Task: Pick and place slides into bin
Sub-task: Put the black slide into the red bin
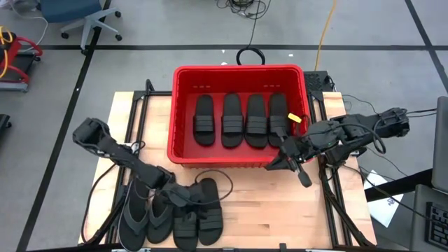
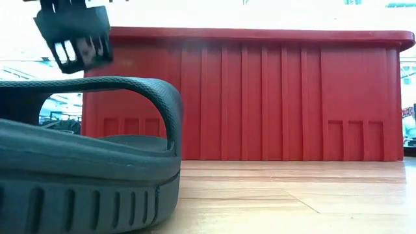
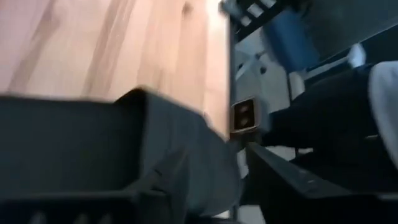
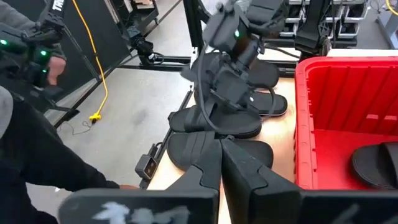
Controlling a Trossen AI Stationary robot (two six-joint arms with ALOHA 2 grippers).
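Four in the bin (high view): four band-strap slides (image 1: pixel 238 120) lie side by side on the floor of the red bin (image 1: pixel 183 77), which sits at the table's far middle, its black loop handle (image 1: pixel 250 54) hanging off the far rim.
Near-left corner: two grey flip-flops (image 1: pixel 143 213) and two more strapped slides (image 1: pixel 198 218) crowd the wooden table (image 1: pixel 280 203), touching one another.
Left gripper: the left gripper (image 1: pixel 187 199) is just above that pile, at the strapped pair; a black cable loop (image 1: pixel 218 183) lies just beside it.
Right gripper: the right gripper (image 1: pixel 281 155) is at the bin's near-right corner, just outside the rim, fingers pressed together on nothing.
Open room: bare wood between bin and pile, and along the near right.
Low view: a grey slide sole and strap (image 2: pixel 97 162) fill the near left; the bin's ribbed wall closes the back; a gripper hangs top left.
Left wrist view: dark slide rubber (image 3: pixel 174 162) lies close to the fingers, with the table edge beyond; the jaws are partly open.
Right wrist view: closed fingers (image 4: pixel 233 165) point towards the pile and left arm; a person's sleeve (image 4: pixel 37 162) is beside the table.
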